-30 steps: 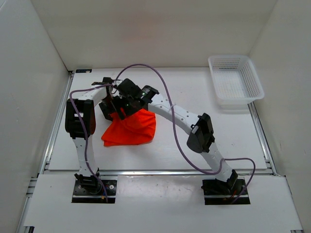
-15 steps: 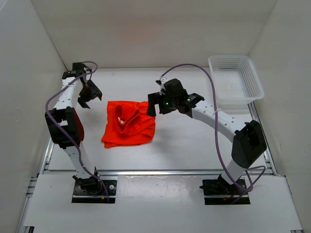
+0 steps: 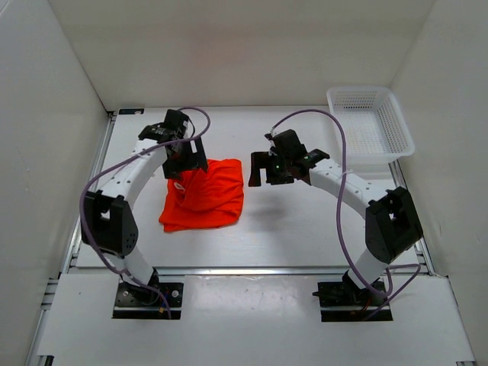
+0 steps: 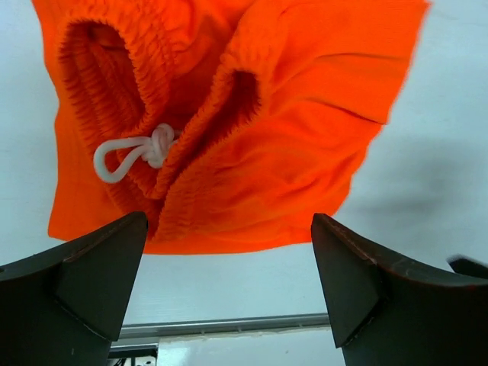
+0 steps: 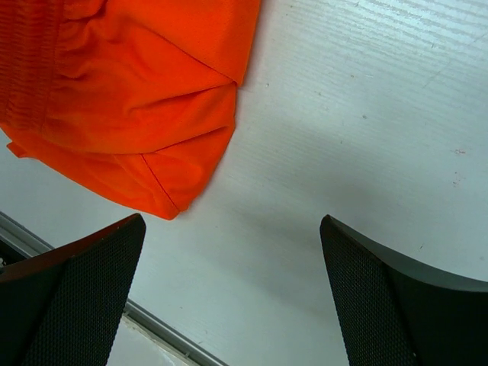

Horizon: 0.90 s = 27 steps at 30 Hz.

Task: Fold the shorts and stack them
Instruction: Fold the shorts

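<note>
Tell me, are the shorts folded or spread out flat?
Folded, roughly. The shorts lie as one compact bundle on the table, layers overlapping, waistband bunched around the white drawstring.

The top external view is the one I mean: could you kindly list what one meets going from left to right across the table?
shorts → right gripper → basket. The left gripper hangs over the shorts' far left corner, so it is left out of the order.
</note>
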Motion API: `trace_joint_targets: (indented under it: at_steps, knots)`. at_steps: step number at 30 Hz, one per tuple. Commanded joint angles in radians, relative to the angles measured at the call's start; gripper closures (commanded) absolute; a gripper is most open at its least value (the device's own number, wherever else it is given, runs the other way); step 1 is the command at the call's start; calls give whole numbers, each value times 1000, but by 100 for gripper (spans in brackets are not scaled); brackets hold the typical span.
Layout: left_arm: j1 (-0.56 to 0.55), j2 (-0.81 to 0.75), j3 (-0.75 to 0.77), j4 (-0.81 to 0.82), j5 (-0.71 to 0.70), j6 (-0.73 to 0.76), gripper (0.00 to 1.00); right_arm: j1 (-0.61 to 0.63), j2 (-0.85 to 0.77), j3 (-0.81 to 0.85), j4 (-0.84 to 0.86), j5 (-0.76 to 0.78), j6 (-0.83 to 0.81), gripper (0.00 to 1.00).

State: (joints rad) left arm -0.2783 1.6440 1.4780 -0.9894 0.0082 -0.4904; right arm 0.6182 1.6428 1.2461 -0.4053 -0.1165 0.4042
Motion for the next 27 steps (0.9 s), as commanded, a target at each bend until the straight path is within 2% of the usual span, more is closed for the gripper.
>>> trace_joint_targets:
  at_steps: [1,6,9,10,14,15,17,19,22,27]
  knots:
    - [4,48,-30,21,-34,-28,0,3,-17,3,-13,-28,-5,0]
    - [4,141,-30,46,-82,-39,0,3,-17,-19,-33,-28,-5,0]
    - [27,204,-30,57,-82,-39,12,3,-38,-39,-33,-28,-14,0]
    - [36,214,-19,57,-82,-39,20,3,-38,-39,-33,-17,-15,0]
    - [47,226,2,57,-73,-19,40,-6,-47,-57,-43,-8,-15,0]
    - [57,226,11,57,-73,-10,52,-6,-47,-66,-43,-18,-15,0]
    - [70,215,21,46,-73,-1,69,-32,-31,-66,-29,-72,-24,0]
    - [80,206,21,32,-62,0,90,-46,29,-33,-14,-209,-24,0]
    - [108,176,21,9,-50,0,90,-46,129,-1,54,-354,14,0]
    - [145,120,10,9,6,9,90,9,304,104,146,-446,50,0]
